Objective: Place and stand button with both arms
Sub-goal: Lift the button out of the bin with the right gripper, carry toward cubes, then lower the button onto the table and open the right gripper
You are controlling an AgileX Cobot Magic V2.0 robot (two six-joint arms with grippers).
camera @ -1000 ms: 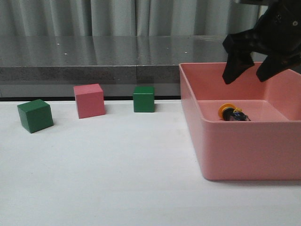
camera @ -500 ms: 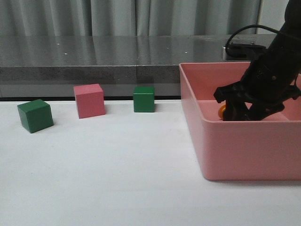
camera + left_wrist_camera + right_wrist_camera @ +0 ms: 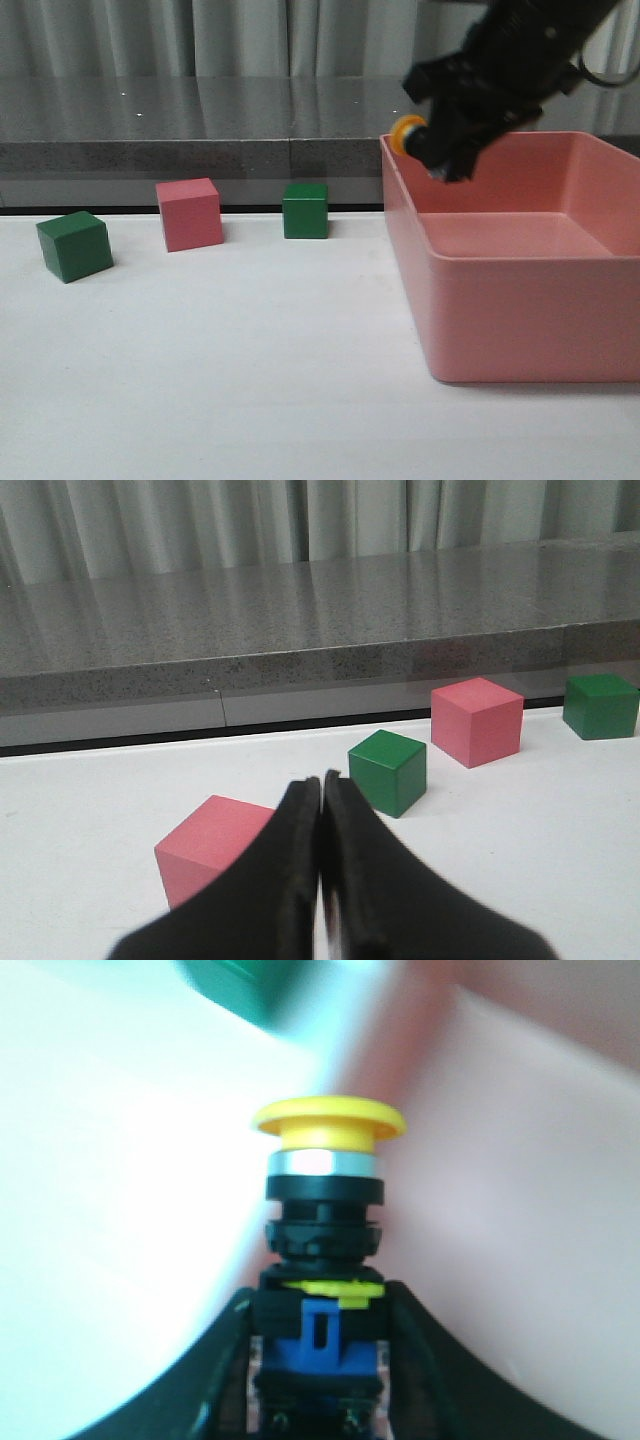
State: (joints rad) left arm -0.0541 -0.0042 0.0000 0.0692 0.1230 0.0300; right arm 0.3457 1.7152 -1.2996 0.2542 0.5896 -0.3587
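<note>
The right arm's black jointed gripper holds the small push-button switch with its round yellow mushroom cap in the air over the left rim of the large pink plastic bin, jaws clamped on the blue-grey base block, cap pointing away from the wrist. The left gripper points nearly level well above the white table, its fingers pressed together on nothing, near a pink cube.

The grip sits only on the base, so a fast swing could twist the switch between the pads; a tilted release would probably let the top-heavy part topple rather than stand.

Half a second ago the right gripper was down inside the bin at the switch; a second ago the switch lay on its side on the bin floor, the jaws spread above.
</note>
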